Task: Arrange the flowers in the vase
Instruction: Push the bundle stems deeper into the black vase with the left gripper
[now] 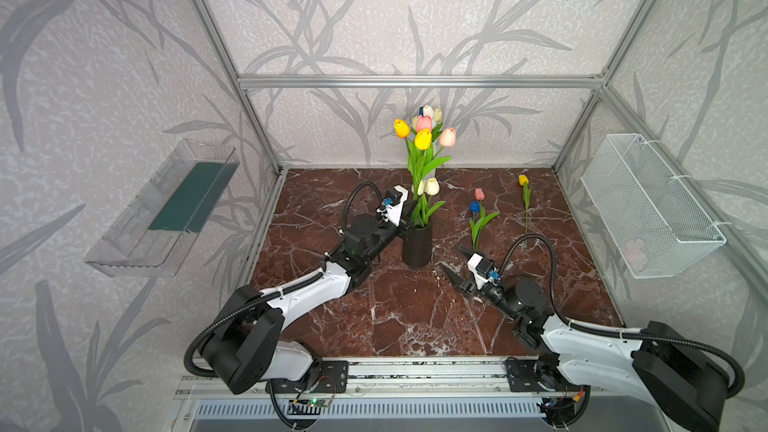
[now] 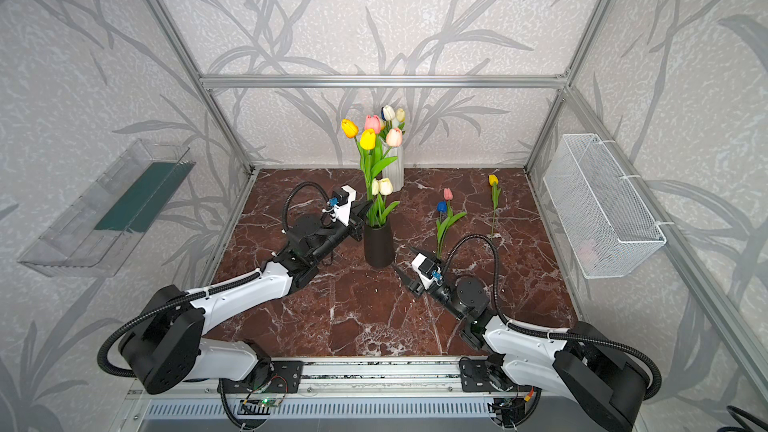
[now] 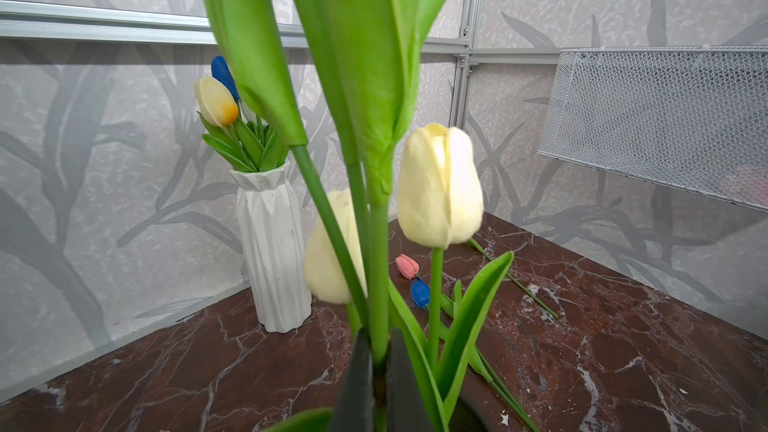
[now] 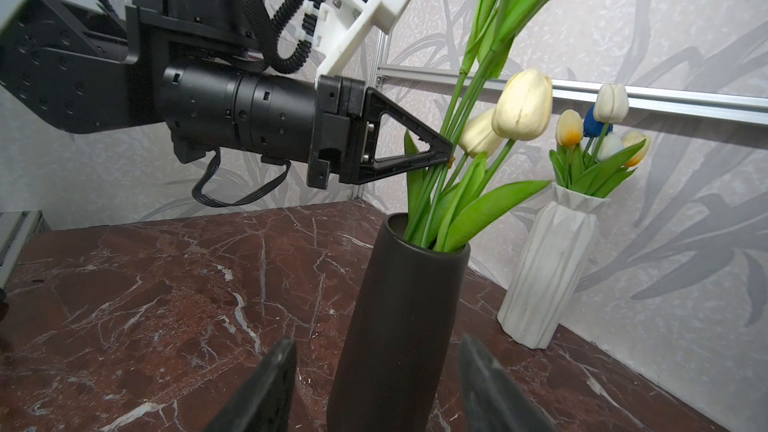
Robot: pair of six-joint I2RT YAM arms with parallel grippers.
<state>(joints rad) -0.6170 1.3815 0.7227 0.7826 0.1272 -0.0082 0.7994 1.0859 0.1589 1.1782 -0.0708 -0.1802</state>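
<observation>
The black vase (image 1: 417, 247) (image 2: 378, 245) (image 4: 399, 326) stands mid-table and holds several tulips with yellow (image 1: 423, 139), pink, orange and cream (image 4: 523, 103) heads. My left gripper (image 1: 406, 217) (image 2: 365, 213) (image 3: 379, 371) (image 4: 446, 155) is shut on a green tulip stem (image 3: 379, 276) just above the vase's mouth. That stem's head cannot be made out. To the right of the vase's base my right gripper (image 1: 457, 263) (image 2: 409, 263) (image 4: 376, 388) is open, its fingers (image 4: 270, 384) apart from the vase. A pink tulip (image 1: 479, 194), a blue tulip (image 1: 474, 206) and a yellow tulip (image 1: 523, 179) lie on the table at the right.
A white ribbed vase (image 2: 395, 170) (image 3: 272, 251) (image 4: 548, 268) with cream and blue tulips stands at the back wall behind the black vase. A white wire basket (image 1: 648, 205) hangs on the right wall. A clear plastic tray (image 1: 166, 209) hangs on the left wall.
</observation>
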